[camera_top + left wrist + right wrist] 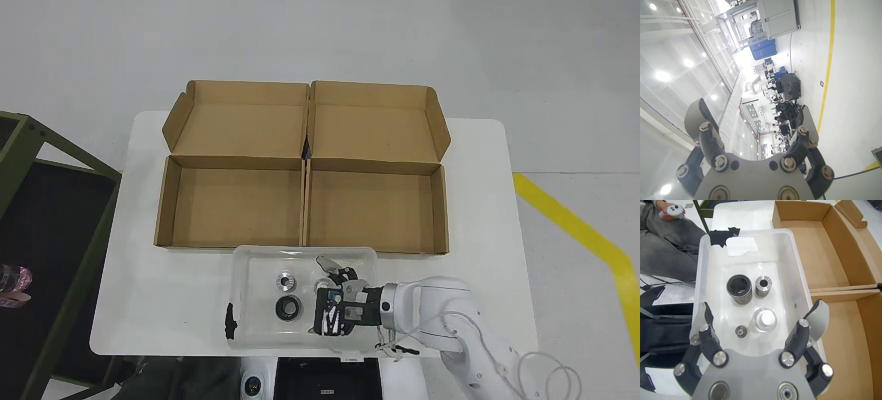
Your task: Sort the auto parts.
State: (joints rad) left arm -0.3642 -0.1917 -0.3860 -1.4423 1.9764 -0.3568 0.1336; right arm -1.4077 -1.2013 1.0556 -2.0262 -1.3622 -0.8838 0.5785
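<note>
Top view: a left cardboard box (232,205) and a right cardboard box (375,208) sit side by side. In front, a clear bin (240,262) holds a black-ringed bearing (739,291), a grey bushing (763,286), a small metal piece (741,331) and a clear cap (765,319). The right gripper (762,306) hovers over the bin's right half — jaws spread, empty. The left gripper (752,106) gapes empty too — facing the hall.

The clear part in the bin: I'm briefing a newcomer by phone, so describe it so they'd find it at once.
On the white table, a translucent bin sits on the robot's side of two cardboard boxes, under the right end effector. Inside, the clear part is the only see-through piece, with a white centre; its three neighbours are metal cylinders.
</note>
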